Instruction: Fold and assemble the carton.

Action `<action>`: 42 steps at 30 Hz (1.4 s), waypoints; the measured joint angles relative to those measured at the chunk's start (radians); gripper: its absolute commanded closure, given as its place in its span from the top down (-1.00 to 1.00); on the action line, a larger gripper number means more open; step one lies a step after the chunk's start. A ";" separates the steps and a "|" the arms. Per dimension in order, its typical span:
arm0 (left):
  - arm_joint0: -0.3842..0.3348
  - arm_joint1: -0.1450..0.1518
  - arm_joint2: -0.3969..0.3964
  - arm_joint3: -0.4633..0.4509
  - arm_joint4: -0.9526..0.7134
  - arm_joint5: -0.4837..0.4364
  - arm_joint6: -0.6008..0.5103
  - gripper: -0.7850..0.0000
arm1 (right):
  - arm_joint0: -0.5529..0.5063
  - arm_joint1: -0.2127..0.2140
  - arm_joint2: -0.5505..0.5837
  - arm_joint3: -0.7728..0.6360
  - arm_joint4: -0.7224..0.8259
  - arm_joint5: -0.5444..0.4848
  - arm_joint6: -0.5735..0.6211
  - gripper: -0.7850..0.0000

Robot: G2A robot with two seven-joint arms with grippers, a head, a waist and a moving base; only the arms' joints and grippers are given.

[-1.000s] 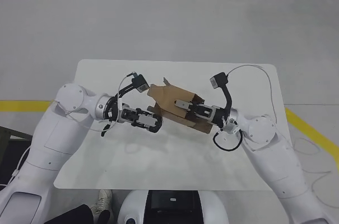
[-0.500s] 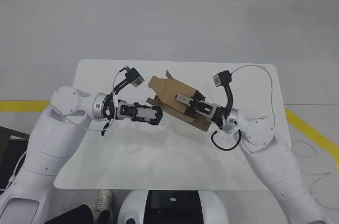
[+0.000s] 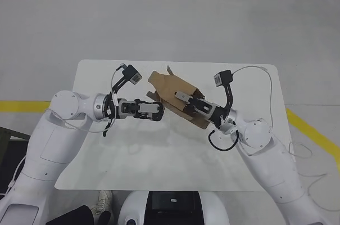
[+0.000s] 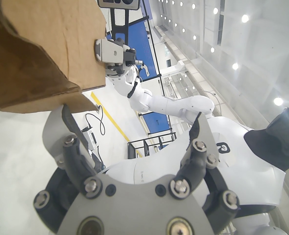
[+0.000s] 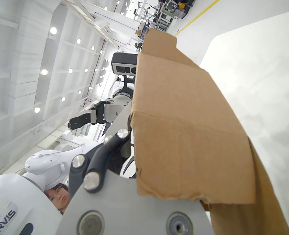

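Observation:
A brown cardboard carton (image 3: 168, 90), partly unfolded with loose flaps, is held tilted above the middle of the white table (image 3: 102, 157). My right gripper (image 3: 184, 97) is shut on its wall from the right; one flat finger lies on the outer face (image 4: 109, 54). In the right wrist view the carton (image 5: 183, 128) hides the fingertips. My left gripper (image 3: 154, 111) is open just left of the carton's lower edge. In the left wrist view its fingers (image 4: 70, 121) stand spread under a hanging flap (image 4: 78, 102), with nothing between them.
The table's far edge lies close behind the carton. Bare tabletop stretches in front of both arms toward the near edge (image 3: 158, 188). A cable loops off the right wrist (image 3: 254, 70). Yellow floor tape (image 3: 18, 105) runs past both sides.
The right gripper has lifted and turned the carton a little toward the far edge. The left gripper has moved up from the table toward the carton's lower flap, still open.

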 measured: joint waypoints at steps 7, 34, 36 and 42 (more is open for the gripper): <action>-0.001 -0.002 -0.003 -0.003 0.008 -0.001 0.015 1.00 | -0.001 -0.007 -0.013 0.004 0.000 0.000 -0.005 -1.00; 0.036 0.014 -0.095 0.069 -0.012 0.001 0.007 1.00 | 0.005 0.008 0.056 0.057 0.100 -0.012 0.311 -1.00; 0.034 0.014 -0.093 0.074 0.006 -0.001 0.013 1.00 | 0.012 0.006 0.049 0.066 0.122 -0.020 0.327 -1.00; 0.037 0.011 -0.080 0.096 0.016 0.001 0.019 1.00 | 0.036 0.002 0.043 0.092 0.164 -0.034 0.354 -1.00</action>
